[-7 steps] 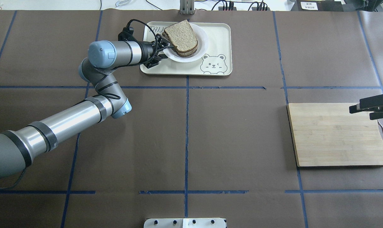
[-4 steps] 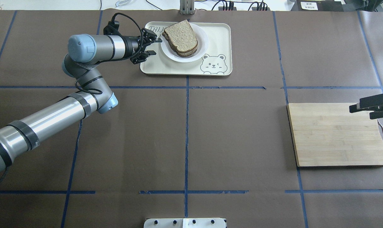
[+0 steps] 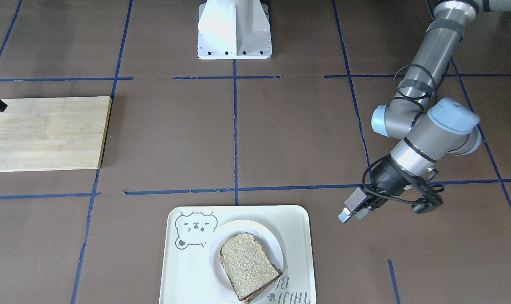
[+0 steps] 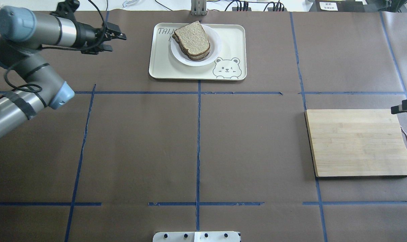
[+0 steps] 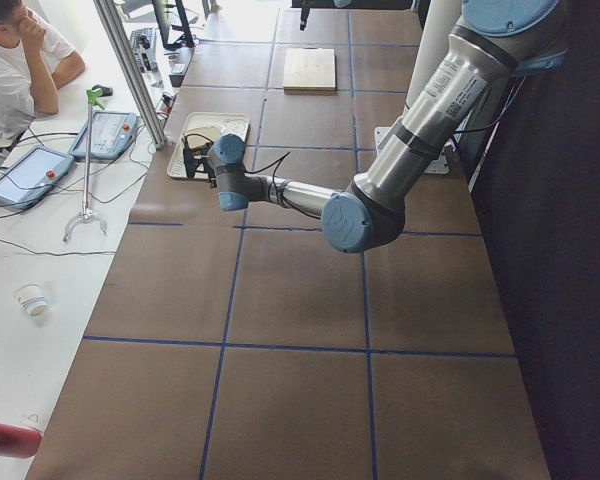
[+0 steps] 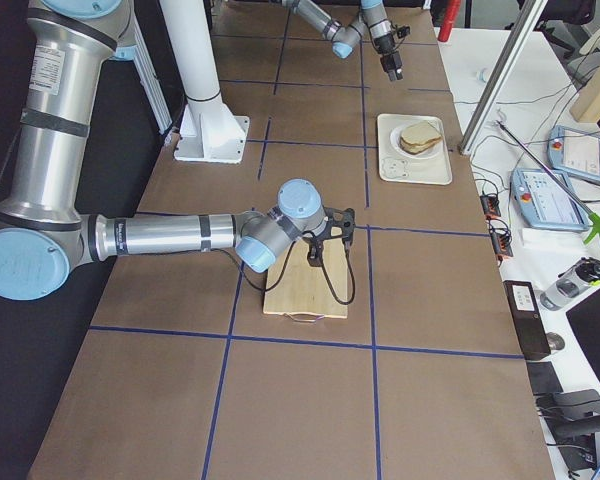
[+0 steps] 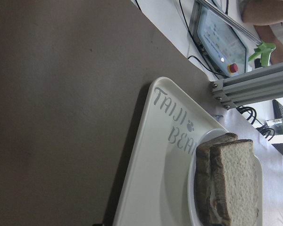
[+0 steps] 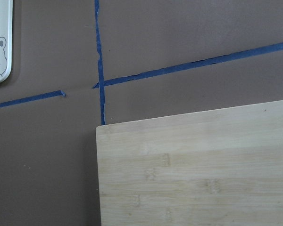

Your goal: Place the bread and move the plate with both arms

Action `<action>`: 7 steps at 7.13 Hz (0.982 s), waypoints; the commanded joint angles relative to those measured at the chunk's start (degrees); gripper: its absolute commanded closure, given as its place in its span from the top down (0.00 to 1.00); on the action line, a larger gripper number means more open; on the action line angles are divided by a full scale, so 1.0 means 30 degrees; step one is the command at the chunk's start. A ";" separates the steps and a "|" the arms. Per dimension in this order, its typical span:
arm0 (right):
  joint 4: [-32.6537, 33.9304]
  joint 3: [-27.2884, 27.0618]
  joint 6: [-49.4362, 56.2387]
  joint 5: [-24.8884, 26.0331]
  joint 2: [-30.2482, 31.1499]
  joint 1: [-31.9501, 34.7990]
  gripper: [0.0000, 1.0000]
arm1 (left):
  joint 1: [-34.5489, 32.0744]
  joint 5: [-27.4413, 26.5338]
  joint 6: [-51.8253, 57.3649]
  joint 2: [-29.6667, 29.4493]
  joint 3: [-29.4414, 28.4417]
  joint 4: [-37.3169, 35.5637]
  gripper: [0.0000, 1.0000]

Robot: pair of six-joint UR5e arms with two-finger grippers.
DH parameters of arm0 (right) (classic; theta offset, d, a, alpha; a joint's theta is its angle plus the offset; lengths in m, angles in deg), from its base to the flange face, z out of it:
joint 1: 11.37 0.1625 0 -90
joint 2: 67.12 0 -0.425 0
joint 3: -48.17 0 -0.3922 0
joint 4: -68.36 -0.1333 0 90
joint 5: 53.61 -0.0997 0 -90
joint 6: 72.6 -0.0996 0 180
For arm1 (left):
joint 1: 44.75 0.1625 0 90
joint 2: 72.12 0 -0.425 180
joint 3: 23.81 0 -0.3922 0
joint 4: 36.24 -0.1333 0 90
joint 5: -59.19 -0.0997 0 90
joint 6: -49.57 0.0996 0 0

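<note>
Hovering above the far-left corner of the table, the left gripper points toward the tray but stays well apart from it, over bare brown paper. Its two black fingers are spread with a clear gap between them and nothing in it. The left arm bends in from the left edge, with its light-blue joint caps showing.

The cream tray lies at the middle of the far edge, a bear drawing in its near right corner. The round white plate rests midway along the tray, against the far rim. The bread lies on the plate, on top of a second slice whose dark crust shows beneath it. In the left wrist view the two slices sit stacked, slightly offset. The bread's rounded top edge points toward the tray's near side.

Blue tape lines cross the paper between the tray and the near edge.

A wooden cutting board lies flat by the right edge, about midway between the far and near edges. The right gripper reaches in over the board's far right corner. Only a sliver of it shows at the frame's edge, but its jaws stand wide open. The right arm stretches low and level toward the board in the right side view.
</note>
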 commanded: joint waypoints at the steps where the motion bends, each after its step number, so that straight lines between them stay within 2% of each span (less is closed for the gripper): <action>1: 0.0009 0.2043 0.3808 0.0026 -0.0003 0.1317 1.00 | -0.1779 0.0235 0.8834 0.3393 0.6671 -0.8671 0.80; 2: 0.0038 0.3331 0.5862 -0.0061 -0.0003 0.1991 1.00 | -0.2801 0.0030 1.4013 0.5353 0.9312 -1.2457 0.80; 3: 0.1198 0.3489 0.6811 -0.0178 0.0026 0.2578 1.00 | -0.3450 0.0028 1.8474 0.7577 1.0760 -1.4061 0.80; 4: 0.2892 0.3548 0.9372 -0.0208 0.0027 0.3338 1.00 | -0.4645 0.1072 2.2028 0.9136 1.0716 -1.4454 0.81; 5: 0.5781 0.3317 1.2153 -0.0267 -0.0031 0.4331 1.00 | -0.6165 0.2851 2.5080 0.9935 1.0107 -1.5328 0.81; 6: 0.8362 0.3199 1.5256 -0.0267 -0.0090 0.5124 1.00 | -0.8124 0.4812 2.8214 1.0146 0.9579 -1.7715 0.81; 7: 1.1056 0.2530 1.7607 -0.0267 -0.0149 0.5538 1.00 | -0.9623 0.5470 3.0710 1.0003 0.9051 -2.1074 0.81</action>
